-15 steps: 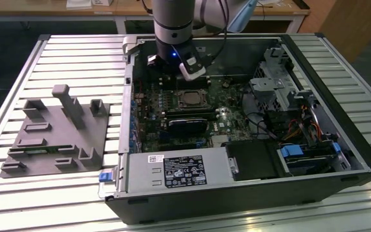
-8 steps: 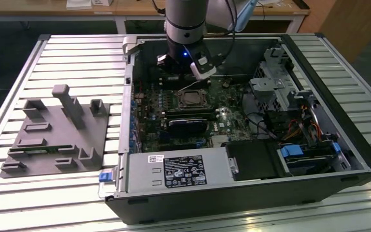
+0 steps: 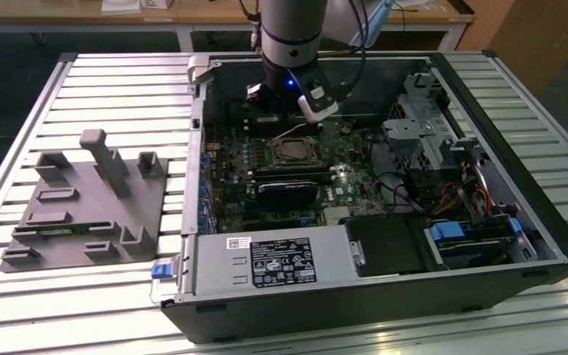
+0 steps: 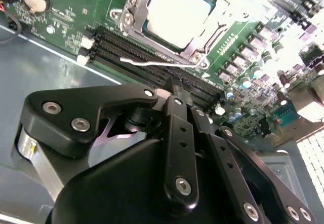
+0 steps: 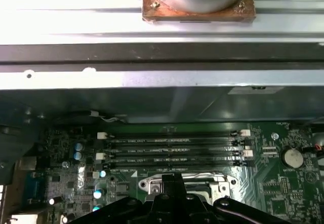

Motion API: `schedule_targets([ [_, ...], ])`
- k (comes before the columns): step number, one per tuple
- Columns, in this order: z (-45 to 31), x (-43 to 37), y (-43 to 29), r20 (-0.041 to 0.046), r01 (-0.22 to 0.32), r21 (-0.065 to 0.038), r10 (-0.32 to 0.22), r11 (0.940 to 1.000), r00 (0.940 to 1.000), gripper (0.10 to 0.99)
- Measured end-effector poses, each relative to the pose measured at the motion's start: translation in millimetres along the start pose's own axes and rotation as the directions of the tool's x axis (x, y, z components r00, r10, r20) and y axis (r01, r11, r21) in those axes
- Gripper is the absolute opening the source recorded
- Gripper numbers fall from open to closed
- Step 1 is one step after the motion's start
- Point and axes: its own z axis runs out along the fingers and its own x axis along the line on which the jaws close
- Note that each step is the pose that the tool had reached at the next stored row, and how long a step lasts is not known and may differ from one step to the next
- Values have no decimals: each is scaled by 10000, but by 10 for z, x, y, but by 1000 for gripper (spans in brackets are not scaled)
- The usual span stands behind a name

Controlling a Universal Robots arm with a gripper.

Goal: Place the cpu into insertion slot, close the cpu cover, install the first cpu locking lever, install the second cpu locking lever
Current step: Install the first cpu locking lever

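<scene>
I see cpu seated in insertion slot, cpu cover framing it. Gripper hangs just beside, jaws seemingly pressed together; its own links hide whatever the tips touch.

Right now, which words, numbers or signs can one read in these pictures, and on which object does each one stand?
No text can be read with certainty.
White sticker on the grey metal box: too small.
Black label beside it: white print, blurred.
Memory slots: white print along them, too small.
</scene>
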Motion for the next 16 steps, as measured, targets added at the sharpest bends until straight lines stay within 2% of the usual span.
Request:
schedule_targets([
  [2,4,0,-2,138,-29,215,26,9998,9999,106],
  [4,11,0,-3,279,-83,348,73,9994,9996,106],
  [6,27,-3,-8,341,-124,359,111,9993,9994,106],
  [12,75,-84,-12,387,-287,362,273,9989,9989,106],
  [16,108,-94,14,408,-366,363,351,9987,9985,106],
])
